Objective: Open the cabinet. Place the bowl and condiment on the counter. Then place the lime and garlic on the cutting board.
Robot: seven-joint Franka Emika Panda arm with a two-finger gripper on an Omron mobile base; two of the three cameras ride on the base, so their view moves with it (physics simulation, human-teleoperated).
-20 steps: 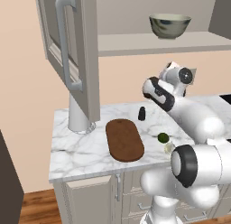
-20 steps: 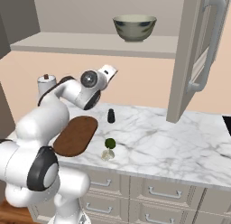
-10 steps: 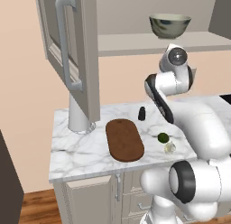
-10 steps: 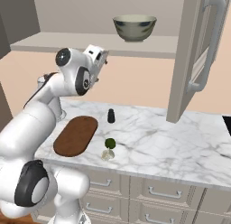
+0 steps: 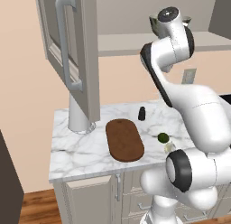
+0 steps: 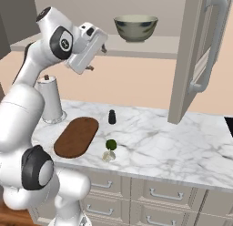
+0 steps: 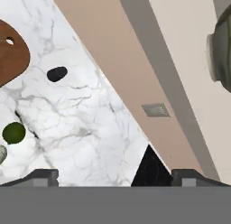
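No readable writing — patterned bowl [image 6: 135,28] on cabinet [image 6: 200,56] shelf

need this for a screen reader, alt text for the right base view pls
A white robot arm raises its open gripper toward a bowl on the shelf of an open cabinet. Below, a marble counter holds a cutting board, a condiment, a lime and a garlic.

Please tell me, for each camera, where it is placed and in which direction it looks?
Left base view: behind-left, facing the white marble counter; arm at right.
Right base view: behind-right, facing the same counter; arm at left, open gripper raised toward the pale green-patterned bowl.
Hand view: on the hand, looking down.
All share the dark brown cutting board.
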